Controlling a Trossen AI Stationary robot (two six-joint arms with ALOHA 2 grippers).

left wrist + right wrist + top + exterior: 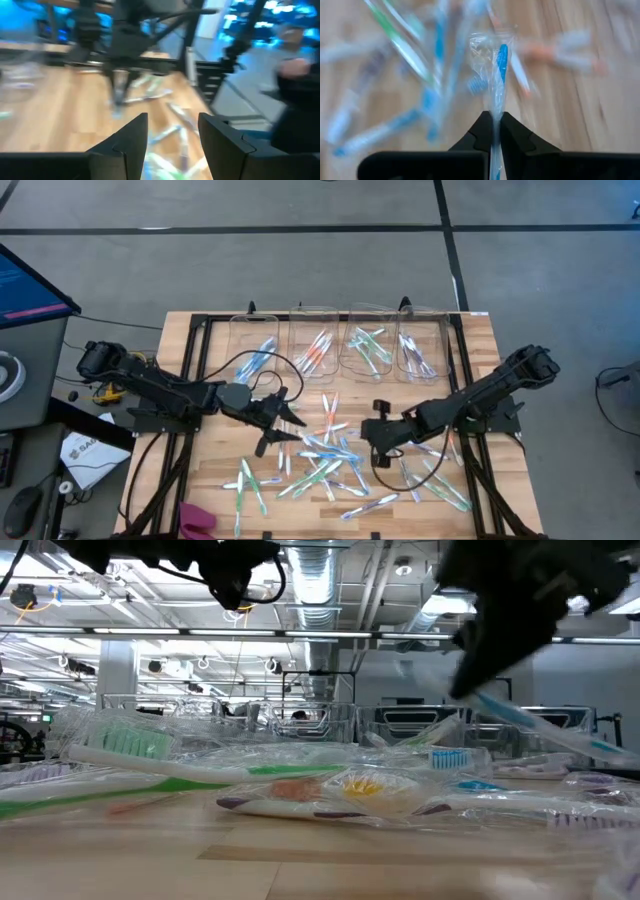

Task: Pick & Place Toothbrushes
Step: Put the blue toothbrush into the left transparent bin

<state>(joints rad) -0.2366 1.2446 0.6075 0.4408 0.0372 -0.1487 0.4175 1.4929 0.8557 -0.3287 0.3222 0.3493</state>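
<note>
Many slim wrapped toothbrushes (325,465) lie scattered flat on the wooden table (200,370). My right gripper (492,131) is over the right part of the pile (378,448) and is shut on one blue toothbrush (501,62) in a clear wrapper. In the low view that toothbrush (540,725) slants down below the dark gripper (500,630). My left gripper (288,420) hovers left of the pile. It is open (172,137) with nothing between its fingers. My right gripper pinches the wrapped blue toothbrush between its two fingertips, partway along the handle (495,117). The fingers slant down from above and the brush lies across their line, sticking out to both sides of the tips. It hangs tilted, clear of the table.
Clear plastic bins (340,340) stand in a row at the table's far edge, holding sorted toothbrushes by colour. Black frame rails (190,380) run along the table's left and right sides. A pink object (197,518) lies at the near left corner.
</note>
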